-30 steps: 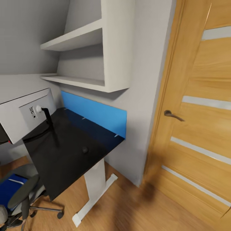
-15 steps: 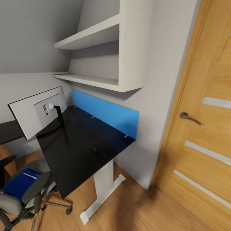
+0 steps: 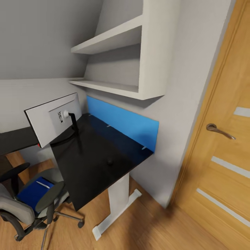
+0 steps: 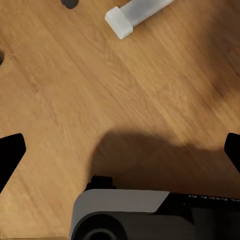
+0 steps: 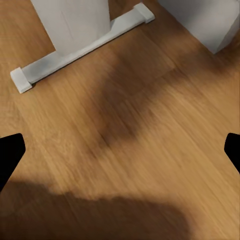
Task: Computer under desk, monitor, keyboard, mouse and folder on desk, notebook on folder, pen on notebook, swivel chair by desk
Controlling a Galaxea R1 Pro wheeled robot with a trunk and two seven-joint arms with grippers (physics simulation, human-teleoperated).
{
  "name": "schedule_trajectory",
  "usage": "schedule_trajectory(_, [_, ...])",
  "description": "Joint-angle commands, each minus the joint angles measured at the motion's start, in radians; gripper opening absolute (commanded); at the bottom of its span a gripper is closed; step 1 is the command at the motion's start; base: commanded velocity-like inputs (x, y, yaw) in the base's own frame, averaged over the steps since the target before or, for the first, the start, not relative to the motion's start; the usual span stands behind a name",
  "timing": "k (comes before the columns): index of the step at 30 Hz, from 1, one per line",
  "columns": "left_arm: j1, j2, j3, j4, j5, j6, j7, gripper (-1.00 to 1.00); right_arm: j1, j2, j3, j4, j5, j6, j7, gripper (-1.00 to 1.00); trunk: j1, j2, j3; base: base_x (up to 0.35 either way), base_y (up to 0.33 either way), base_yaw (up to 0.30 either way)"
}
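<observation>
1. Below the left gripper (image 4: 120,150), oak plank floor (image 4: 150,90) spreads smooth and grained; its two black fingertips (image 4: 10,152) sit at opposite edges of the wrist view, spread wide, with nothing between them.
2. Ahead of it lies the blocky white foot (image 4: 120,22) of the desk leg.
3. The right gripper (image 5: 120,150) is likewise spread wide and empty over the floor, with the flat white leg (image 5: 70,20) ahead.
4. In the head view, the desk (image 3: 93,163) has a glossy black top and a bright blue back panel (image 3: 125,123).
5. The monitor (image 3: 48,116) stands on it, pale grey back showing.
6. The small rounded mouse (image 3: 110,161) rests on the top, well apart from the monitor.
7. The blue folder (image 3: 33,192) lies on the padded swivel chair (image 3: 21,208), with a thin white pen (image 3: 43,184) on it.
8. An oak door (image 3: 225,139) has a curved metal handle.
</observation>
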Motion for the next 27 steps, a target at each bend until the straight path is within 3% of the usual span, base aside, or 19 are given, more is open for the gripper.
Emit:
schedule_trajectory(1, [-0.001,-0.001,0.004,0.001,0.006,-0.003,-0.002,1.00,0.000,0.000,0.000,0.000,0.004,-0.003,0.000,1.00,0.000,-0.001,-0.001,0.000,0.000,0.272])
schedule_trajectory(18, [-0.001,0.010,0.009,0.000,0.008,-0.003,0.001,1.00,0.000,-0.007,-0.001,0.000,0.004,-0.003,0.000,1.00,0.000,-0.001,-0.001,-0.069,-0.012,0.277])
schedule_trajectory(21, [-0.001,0.013,0.039,0.000,0.008,-0.003,0.000,1.00,0.000,-0.007,-0.001,0.000,0.004,-0.003,0.000,1.00,0.000,-0.001,-0.001,-0.002,-0.001,0.278])
schedule_trajectory(27, [-0.001,0.013,0.059,0.000,0.006,0.004,-0.001,1.00,0.000,-0.008,-0.001,0.000,0.004,-0.003,0.000,1.00,0.000,-0.001,-0.001,0.000,0.000,0.278])
